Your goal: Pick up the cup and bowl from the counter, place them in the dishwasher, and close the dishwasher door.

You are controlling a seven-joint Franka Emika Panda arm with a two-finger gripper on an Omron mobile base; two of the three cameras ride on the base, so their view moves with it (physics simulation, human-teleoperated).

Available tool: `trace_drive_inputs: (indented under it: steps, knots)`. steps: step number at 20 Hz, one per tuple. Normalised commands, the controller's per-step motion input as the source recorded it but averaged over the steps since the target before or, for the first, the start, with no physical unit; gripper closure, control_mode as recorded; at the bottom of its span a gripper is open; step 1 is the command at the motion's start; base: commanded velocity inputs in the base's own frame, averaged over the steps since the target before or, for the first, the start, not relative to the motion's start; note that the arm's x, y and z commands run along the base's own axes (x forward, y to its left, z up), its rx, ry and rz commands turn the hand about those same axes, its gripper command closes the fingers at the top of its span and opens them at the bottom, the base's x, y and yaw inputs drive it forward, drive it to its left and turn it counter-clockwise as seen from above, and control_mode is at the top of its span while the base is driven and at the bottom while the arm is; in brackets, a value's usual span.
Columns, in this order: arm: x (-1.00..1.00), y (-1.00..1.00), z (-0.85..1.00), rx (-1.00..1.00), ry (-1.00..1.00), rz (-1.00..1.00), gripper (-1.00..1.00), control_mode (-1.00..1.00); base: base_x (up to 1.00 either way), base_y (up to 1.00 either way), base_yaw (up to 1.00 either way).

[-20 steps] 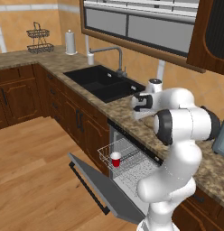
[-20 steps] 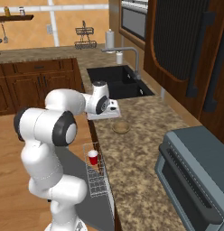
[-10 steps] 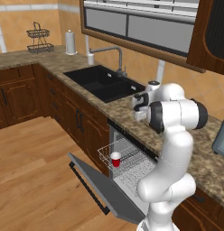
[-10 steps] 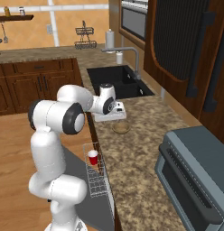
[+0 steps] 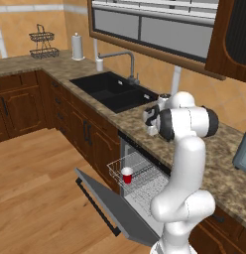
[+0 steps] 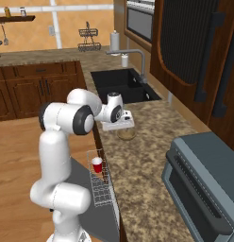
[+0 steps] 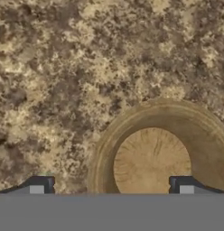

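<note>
On the left, the dishwasher door [image 5: 112, 208] hangs folded down over the wood floor, and the cup [image 5: 127, 175] stands upright in the white rack [image 5: 137, 174] just behind it. To the right, on the worktop [image 6: 137, 165], the bowl [image 7: 152, 158] sits near the front edge. My end effector [image 7: 111, 186] hovers right above the bowl with both fingers spread fully wide, holding nothing, one finger [image 7: 41, 185] off its rim.
</note>
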Motion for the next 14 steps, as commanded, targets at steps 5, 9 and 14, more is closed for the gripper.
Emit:
trace_drive_inputs:
  steps: [5, 9, 14]
  knots:
    - [0.00, 0.00, -0.37, -0.02, 0.01, 0.00, -1.00, -1.00, 0.00, 0.00, 0.00]
    - [0.00, -0.02, -0.34, -0.01, 0.02, 0.00, 1.00, -1.00, 0.00, 0.00, 0.00]
    - [0.00, -0.02, -0.09, 0.00, 0.00, 0.00, 1.00, -1.00, 0.00, 0.00, 0.00]
